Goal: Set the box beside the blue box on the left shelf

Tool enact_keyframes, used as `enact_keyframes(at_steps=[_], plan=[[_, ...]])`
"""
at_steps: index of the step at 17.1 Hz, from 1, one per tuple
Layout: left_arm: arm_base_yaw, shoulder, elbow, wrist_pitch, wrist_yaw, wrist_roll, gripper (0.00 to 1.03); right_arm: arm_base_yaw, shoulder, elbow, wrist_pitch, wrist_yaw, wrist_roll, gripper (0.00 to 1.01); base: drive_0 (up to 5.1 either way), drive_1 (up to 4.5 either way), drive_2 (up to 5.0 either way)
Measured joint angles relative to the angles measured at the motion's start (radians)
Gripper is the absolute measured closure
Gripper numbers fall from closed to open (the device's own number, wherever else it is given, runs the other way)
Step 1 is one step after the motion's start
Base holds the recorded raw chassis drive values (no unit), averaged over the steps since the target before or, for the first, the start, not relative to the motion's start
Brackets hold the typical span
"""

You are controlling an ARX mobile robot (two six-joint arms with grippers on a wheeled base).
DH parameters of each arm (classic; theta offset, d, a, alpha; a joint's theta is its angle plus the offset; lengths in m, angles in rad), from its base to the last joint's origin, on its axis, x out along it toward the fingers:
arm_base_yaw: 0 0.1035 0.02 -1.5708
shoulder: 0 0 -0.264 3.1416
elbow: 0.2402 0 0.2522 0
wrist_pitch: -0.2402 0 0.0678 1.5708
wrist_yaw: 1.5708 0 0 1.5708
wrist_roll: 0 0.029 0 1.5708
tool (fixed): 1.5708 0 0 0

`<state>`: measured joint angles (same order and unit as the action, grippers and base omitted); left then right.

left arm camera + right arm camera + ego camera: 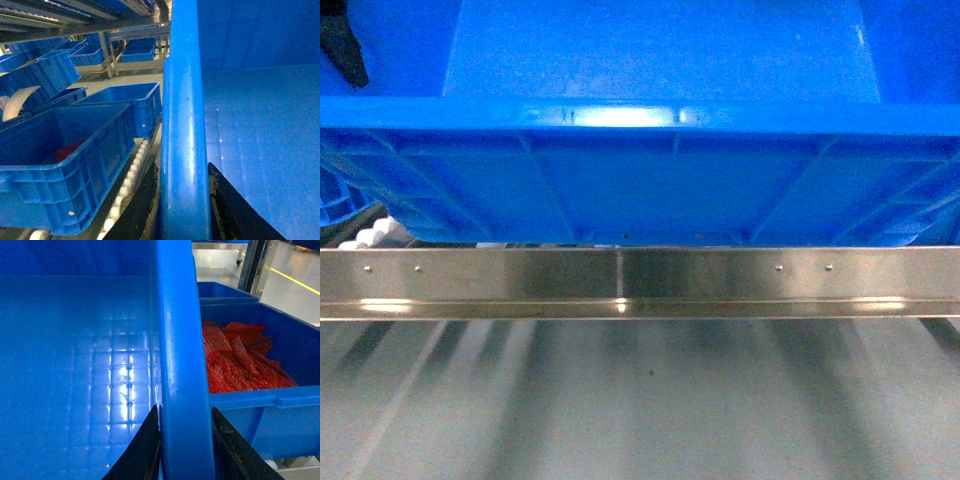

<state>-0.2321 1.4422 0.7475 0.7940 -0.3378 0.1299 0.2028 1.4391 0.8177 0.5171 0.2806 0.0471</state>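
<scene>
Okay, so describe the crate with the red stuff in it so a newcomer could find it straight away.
Start from the big empty box that the right gripper clamps by its rim. Directly beside that rim, on the outer side, sits a smaller blue crate. It alone is piled with crinkly red packets; the held box is bare inside.

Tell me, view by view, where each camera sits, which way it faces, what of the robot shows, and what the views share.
Head: on the robot, slanting down at the box behind the left shelf's steel rail; only a dark gripper part shows at upper left.
Left wrist: on the left arm, looking along the box's rim, left gripper astride it; neighbouring crate on white rollers.
Right wrist: on the right arm, right gripper astride the opposite rim; crate of red packets beside.
Shared: all three views show the same box.
</scene>
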Motion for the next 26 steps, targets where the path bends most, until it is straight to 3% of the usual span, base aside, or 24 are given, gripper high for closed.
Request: enact_keyframes(at_steps=[14,26], plan=[[0.0,0.0,0.0,0.003,0.0,0.002,0.84,0.0,0.0,0.0,-0.003,0.002,0.001,0.8,0.1,4.34,-4.1],[0.0,0.0,0.0,-0.001,0.0,0.002,0.84,0.0,0.002,0.0,-0.003,0.0,0.0,0.8,0.0,0.13,-0.1]])
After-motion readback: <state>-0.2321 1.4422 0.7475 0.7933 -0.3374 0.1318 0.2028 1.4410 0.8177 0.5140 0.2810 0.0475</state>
